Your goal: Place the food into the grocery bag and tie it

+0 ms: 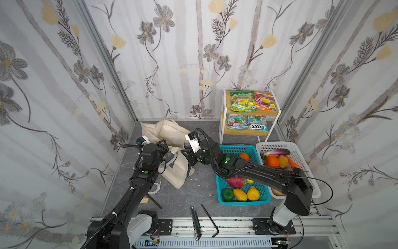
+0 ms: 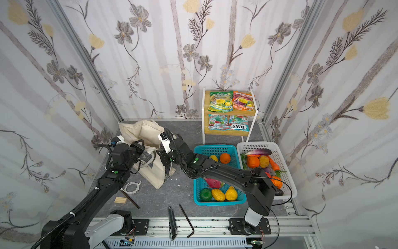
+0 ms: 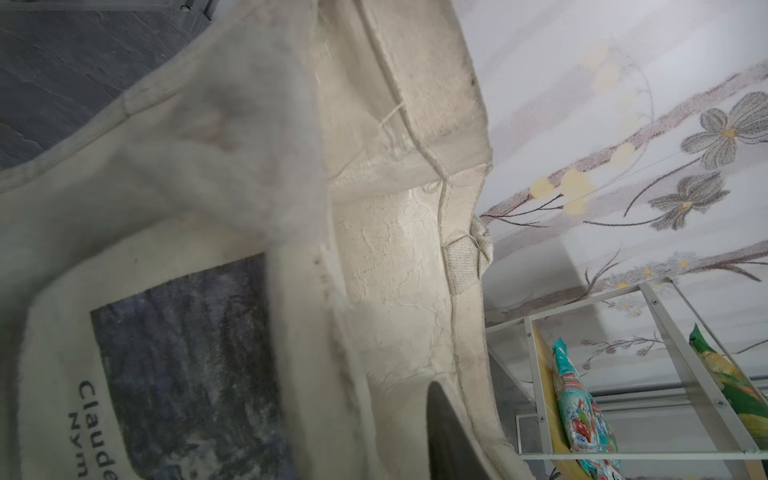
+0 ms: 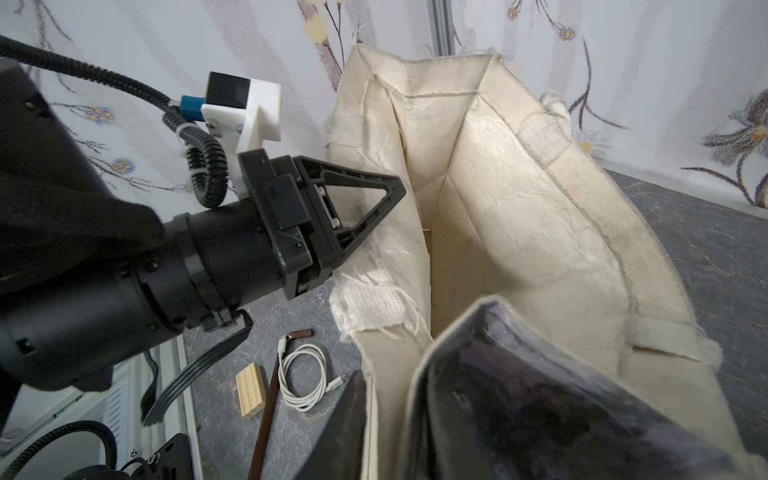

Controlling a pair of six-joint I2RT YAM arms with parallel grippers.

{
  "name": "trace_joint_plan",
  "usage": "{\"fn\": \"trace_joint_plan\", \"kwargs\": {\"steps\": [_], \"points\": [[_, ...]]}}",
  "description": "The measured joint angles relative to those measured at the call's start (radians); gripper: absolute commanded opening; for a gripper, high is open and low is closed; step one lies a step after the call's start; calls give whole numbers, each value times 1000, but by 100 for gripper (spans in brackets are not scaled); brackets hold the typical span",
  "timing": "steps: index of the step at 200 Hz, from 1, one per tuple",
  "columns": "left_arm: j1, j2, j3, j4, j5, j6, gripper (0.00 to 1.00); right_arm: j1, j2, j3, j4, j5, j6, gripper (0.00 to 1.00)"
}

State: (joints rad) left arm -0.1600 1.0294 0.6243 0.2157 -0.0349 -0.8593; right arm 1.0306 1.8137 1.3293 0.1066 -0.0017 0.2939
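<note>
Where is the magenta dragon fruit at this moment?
In both top views the dragon fruit lies in the teal basket, right of the grocery bag, partly under the right arm.

Three walls [image 1: 172, 54] were papered in a pale floral print with grey and yellow blooms. A white-framed, two-tier wooden shelf unit [image 1: 241, 132] stood against the rear wall. In front of it lay a dark grey stone-patterned floor [image 1: 200, 198]. Aluminium posts [image 1: 109, 64] rose in the corners either side of it. Lighting was even.

the grocery bag [image 1: 165, 130] lies left of the basket [image 1: 237, 147] holding the dragon fruit [image 1: 234, 182]. snack packets [image 1: 242, 101] lie on the shelf [image 1: 243, 133] behind.
</note>
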Motion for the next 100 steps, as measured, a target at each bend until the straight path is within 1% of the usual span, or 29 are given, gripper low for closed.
{"fn": "trace_joint_plan", "kwargs": {"steps": [5, 12, 15, 32, 55, 74, 100], "points": [[4, -7, 2, -4, 14, 20, 0, -2, -12, -5, 1, -2, 0, 76], [10, -22, 4, -11, 26, 25, 0, -5, -35, -14, 2, -5, 0, 97], [13, -29, 4, -13, 34, 29, 0, -6, -45, -18, 2, -11, 0, 99], [46, -84, -6, -22, 100, 46, 0, -29, -111, -51, 11, -40, -2, 100], [96, -142, -53, -24, 177, 38, 0, -100, -170, -81, 49, -81, 63, 100], [113, -158, -75, -25, 241, 31, 0, -167, -154, -71, 43, -107, 109, 100], [128, -175, -84, -25, 305, 24, 0, -255, -47, 17, -9, -172, 144, 100]]}}
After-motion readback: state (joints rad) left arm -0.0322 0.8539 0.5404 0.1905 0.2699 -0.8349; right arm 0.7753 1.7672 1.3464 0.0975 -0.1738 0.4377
